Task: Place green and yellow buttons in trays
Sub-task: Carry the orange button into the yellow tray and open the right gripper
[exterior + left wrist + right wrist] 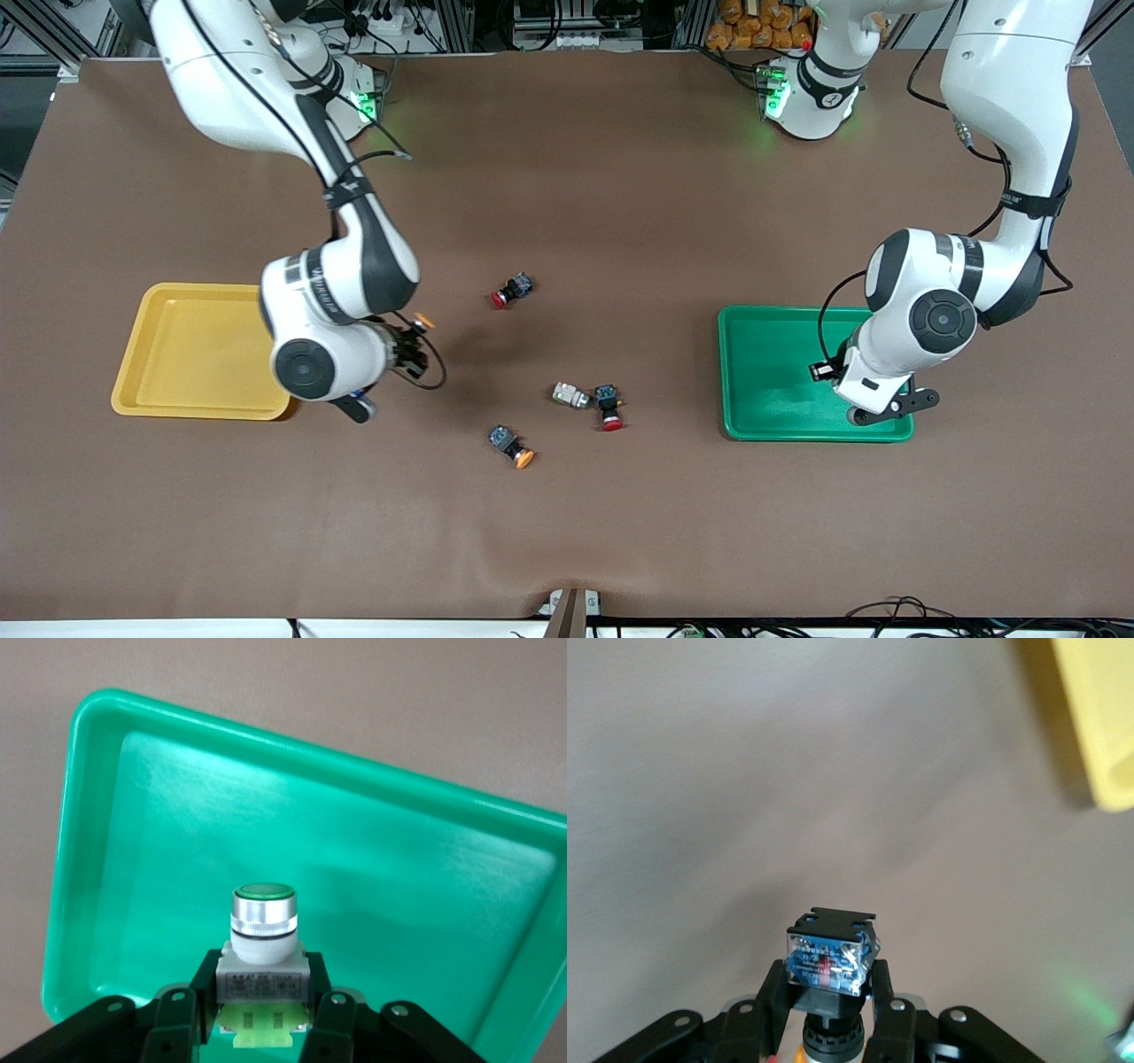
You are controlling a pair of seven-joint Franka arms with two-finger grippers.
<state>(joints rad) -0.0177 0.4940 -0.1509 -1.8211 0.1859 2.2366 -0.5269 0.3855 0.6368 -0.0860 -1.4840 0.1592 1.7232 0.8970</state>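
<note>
1. Left gripper [262, 1014] hangs over the green tray [133, 806], jaws pinched on the whitish body of a green button [262, 930], its green cap pointing out sideways from the jaws.
2. Right gripper [824, 1010] sits over bare table just beside the yellow tray [190, 350], jaws clamped on the black body of a yellow button [830, 957]; in the wrist view the terminal end points away from the jaws, the orange cap tucked back between them.
3. On the table and well clear of both sets of jaws: a second green button [571, 395] and a second yellow button [510, 445]. Two red-capped switches, one [511, 291] nearer the robots' bases, one [608, 407] touching or just beside the loose green button, are not wanted.
4. Handling call: these look light, rigid plastic pieces, unlikely to crush. The round caps and collar would probably slip or roll, so the flat-sided body is the place to pinch, as both grips do.
5. The loose green one lies tight against a red-capped one, so closing on its body may nudge that neighbour.
</note>
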